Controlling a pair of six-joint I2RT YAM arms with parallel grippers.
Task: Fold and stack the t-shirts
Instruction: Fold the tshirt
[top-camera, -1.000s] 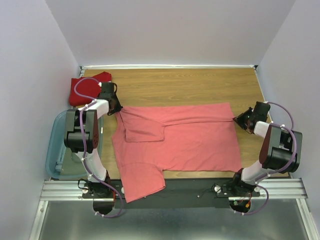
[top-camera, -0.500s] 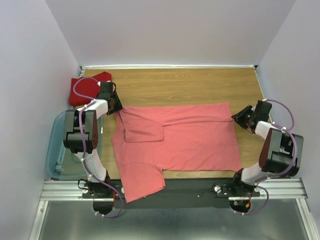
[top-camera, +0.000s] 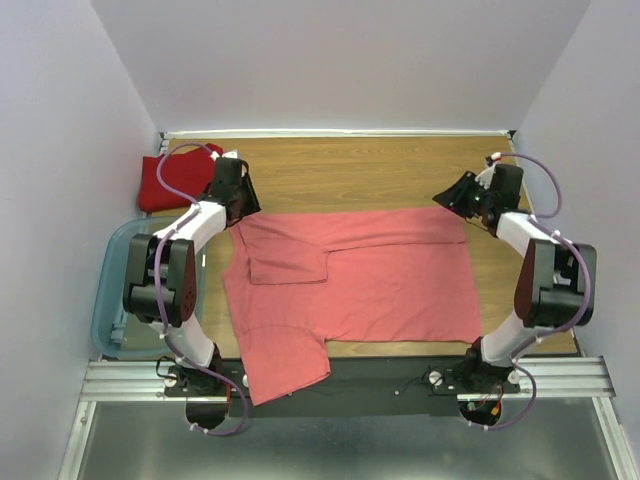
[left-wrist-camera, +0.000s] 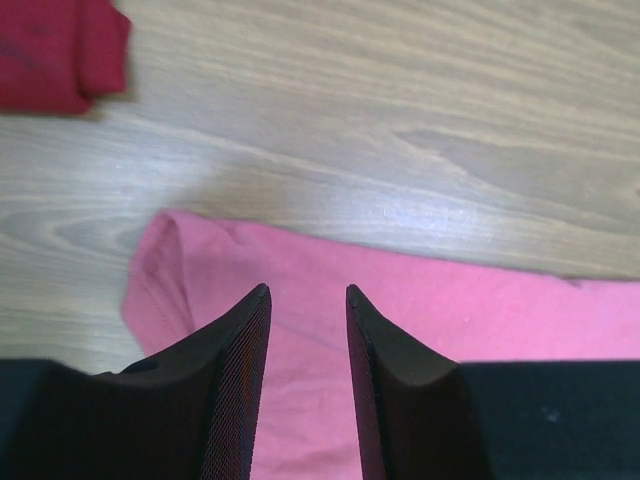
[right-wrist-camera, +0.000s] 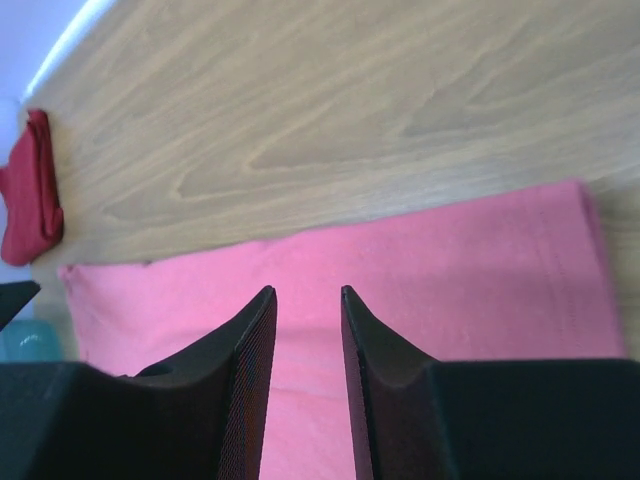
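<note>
The salmon-pink t-shirt (top-camera: 370, 280) lies spread flat across the table, its top part folded down and one sleeve hanging over the near edge. My left gripper (top-camera: 240, 197) stands open over the shirt's far left corner (left-wrist-camera: 170, 270), with nothing between the fingers. My right gripper (top-camera: 456, 196) stands open over the far right corner (right-wrist-camera: 540, 260), also holding nothing. The darker red t-shirt (top-camera: 170, 180) sits folded at the back left, and it shows in the left wrist view (left-wrist-camera: 55, 50) and the right wrist view (right-wrist-camera: 25, 200).
A clear bluish plastic bin (top-camera: 112, 300) stands off the table's left side, beside the left arm. Bare wood (top-camera: 370, 170) stretches behind the pink shirt to the back wall. White walls close in on both sides.
Both grippers have opened and let go of the pink shirt's far corners. They have moved toward the back of the table and inward; the shirt now lies flat.
</note>
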